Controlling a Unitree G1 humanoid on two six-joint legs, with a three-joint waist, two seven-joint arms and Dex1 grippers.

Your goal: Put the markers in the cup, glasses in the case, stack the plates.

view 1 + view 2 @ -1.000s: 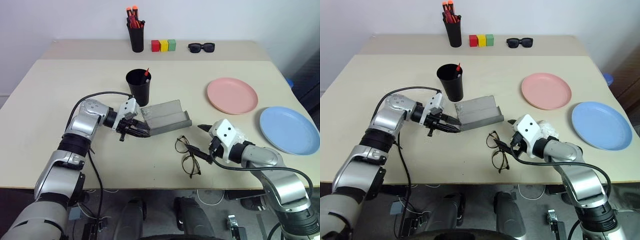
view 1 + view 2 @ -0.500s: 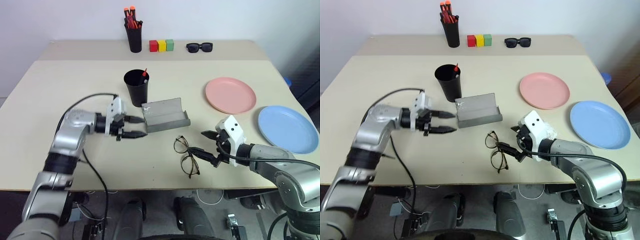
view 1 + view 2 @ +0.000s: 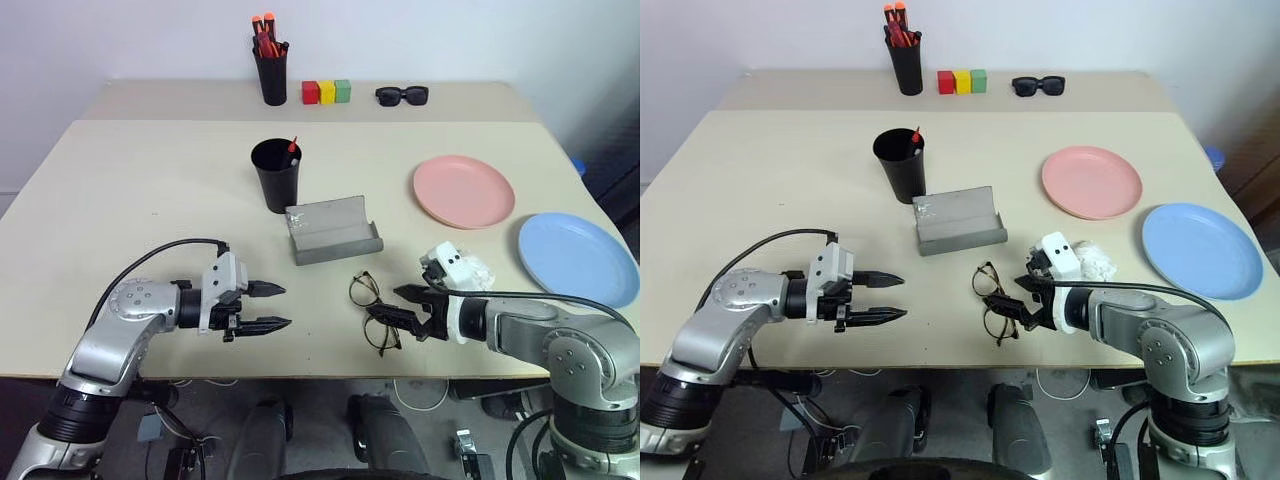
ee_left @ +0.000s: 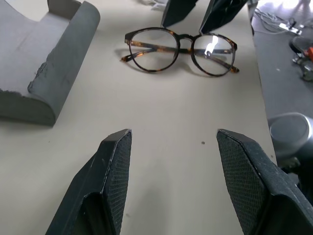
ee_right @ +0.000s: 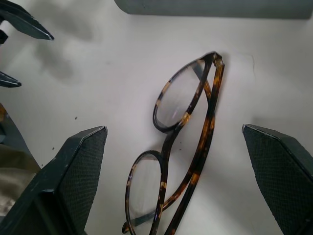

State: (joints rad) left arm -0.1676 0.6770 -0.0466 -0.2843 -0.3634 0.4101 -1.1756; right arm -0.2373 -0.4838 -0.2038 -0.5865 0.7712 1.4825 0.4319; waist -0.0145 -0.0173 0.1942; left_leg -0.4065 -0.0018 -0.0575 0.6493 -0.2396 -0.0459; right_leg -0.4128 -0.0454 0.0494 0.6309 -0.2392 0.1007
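The brown tortoiseshell glasses (image 3: 373,311) lie folded on the table near its front edge. My right gripper (image 3: 384,302) is open, with one finger on either side of the glasses (image 5: 188,122), low over the table. The grey case (image 3: 332,231) lies open just behind them. My left gripper (image 3: 286,306) is open and empty, a hand's width left of the glasses and pointing at them (image 4: 180,48). The black cup (image 3: 275,176) stands behind the case, a red marker tip (image 3: 293,146) sticking out of it. The pink plate (image 3: 464,190) and blue plate (image 3: 578,259) lie side by side at the right.
At the table's far edge stand a tall black cup of orange-capped markers (image 3: 270,70), three coloured blocks (image 3: 327,91) and black sunglasses (image 3: 402,95). The table's front edge runs close under both grippers.
My left gripper has drawn back from the case's left end to the front of the table. My right gripper has rolled, and its fingers now straddle the glasses.
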